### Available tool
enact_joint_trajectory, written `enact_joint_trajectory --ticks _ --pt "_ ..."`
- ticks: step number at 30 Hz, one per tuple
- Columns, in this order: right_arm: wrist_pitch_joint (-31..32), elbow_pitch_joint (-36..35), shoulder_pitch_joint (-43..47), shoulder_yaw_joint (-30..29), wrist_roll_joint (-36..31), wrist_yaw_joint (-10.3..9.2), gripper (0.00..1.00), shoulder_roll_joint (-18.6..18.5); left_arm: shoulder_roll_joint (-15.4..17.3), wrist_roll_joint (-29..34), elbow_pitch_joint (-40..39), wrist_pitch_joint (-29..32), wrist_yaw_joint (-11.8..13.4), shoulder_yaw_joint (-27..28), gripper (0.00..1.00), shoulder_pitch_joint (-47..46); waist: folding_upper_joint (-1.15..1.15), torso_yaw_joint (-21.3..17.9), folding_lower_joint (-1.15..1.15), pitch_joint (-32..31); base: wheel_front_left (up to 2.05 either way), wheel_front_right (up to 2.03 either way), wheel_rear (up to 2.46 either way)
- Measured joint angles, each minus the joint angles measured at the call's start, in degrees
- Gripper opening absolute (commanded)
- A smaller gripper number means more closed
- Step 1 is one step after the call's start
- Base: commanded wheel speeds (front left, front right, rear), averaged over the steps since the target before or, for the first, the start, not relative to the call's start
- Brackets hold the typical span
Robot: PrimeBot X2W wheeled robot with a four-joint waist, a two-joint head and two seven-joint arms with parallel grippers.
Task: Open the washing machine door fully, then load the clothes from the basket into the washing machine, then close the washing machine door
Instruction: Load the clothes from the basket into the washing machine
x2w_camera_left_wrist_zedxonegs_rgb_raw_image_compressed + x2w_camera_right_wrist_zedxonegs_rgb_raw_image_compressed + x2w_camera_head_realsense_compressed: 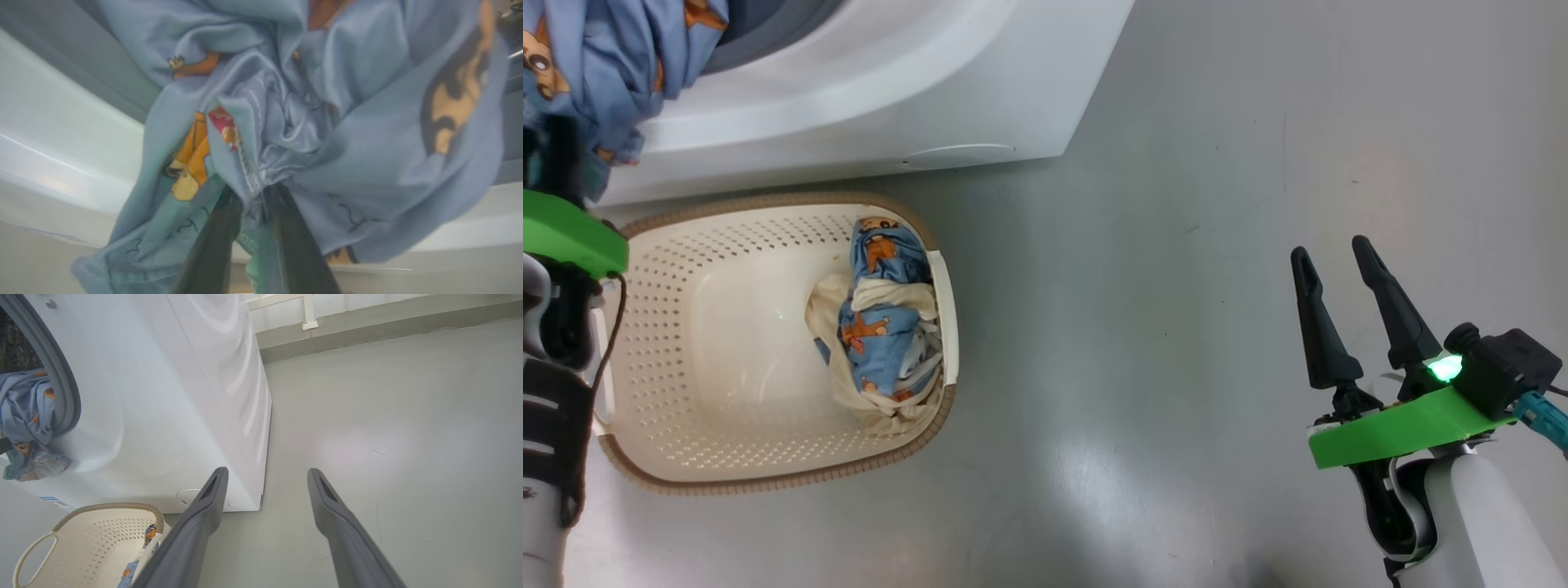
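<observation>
Loading half done
Right hand (1333, 247) gapes empty above the floor (1176, 367); in the basket (768, 483), a limp, light bear-print bundle (882, 327) wants a pinch on a raised fold; left hand (255, 192) grips the other bundle (347, 122) at the washing machine (890, 98) mouth.

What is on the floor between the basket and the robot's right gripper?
Nothing. The head view shows a bare stretch of grey floor between the basket and the right gripper.
</observation>
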Motion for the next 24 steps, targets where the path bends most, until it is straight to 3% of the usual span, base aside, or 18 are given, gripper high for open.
enact_joint_trajectory --ticks 1,10,24 --pt "0.0 0.0 -0.2 0.0 -0.2 0.0 1.0 0.0 0.2 -0.2 0.0 0.0 0.0 -0.3 0.0 0.0 0.0 0.0 0.0 0.0 0.0 0.0 0.0" --pt "0.0 -0.3 -0.5 -0.6 -0.3 0.0 1.0 0.0 0.5 -2.9 -2.8 0.1 0.0 -2.2 0.0 -0.2 0.0 0.9 0.0 0.3 0.0 0.0 0.0" --pt "0.0 -0.6 -0.5 -0.9 -0.4 0.0 1.0 1.1 0.4 -3.5 -14.8 0.0 0.0 -2.3 0.0 0.9 0.0 1.5 0.0 0.8 0.0 0.0 0.0"
